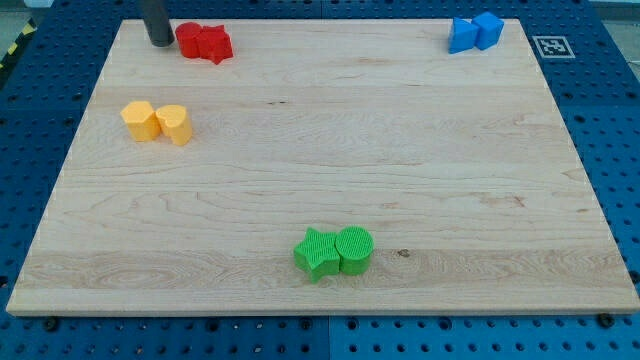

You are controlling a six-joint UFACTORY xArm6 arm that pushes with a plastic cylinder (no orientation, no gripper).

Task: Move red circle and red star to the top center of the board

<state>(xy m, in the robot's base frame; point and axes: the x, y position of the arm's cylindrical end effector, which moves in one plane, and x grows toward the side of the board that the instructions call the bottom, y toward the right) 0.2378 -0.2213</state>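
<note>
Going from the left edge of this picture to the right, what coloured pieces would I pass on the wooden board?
yellow blocks → my tip, just left of the red circle → red star → green star → green circle → blue blocks

Yellow blocks (pixel 157 122), blue blocks (pixel 475 32), green blocks (pixel 334 252) on board (pixel 400 150).

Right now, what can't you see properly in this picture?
- My rod: the camera view's top edge cuts off everything above my tip.
- Red circle and red star: pressed together, so their touching sides are hidden.
- My tip sits just left of the red circle; whether it touches is too close to tell.
- Blue blocks: far and small, shapes unclear.
</note>
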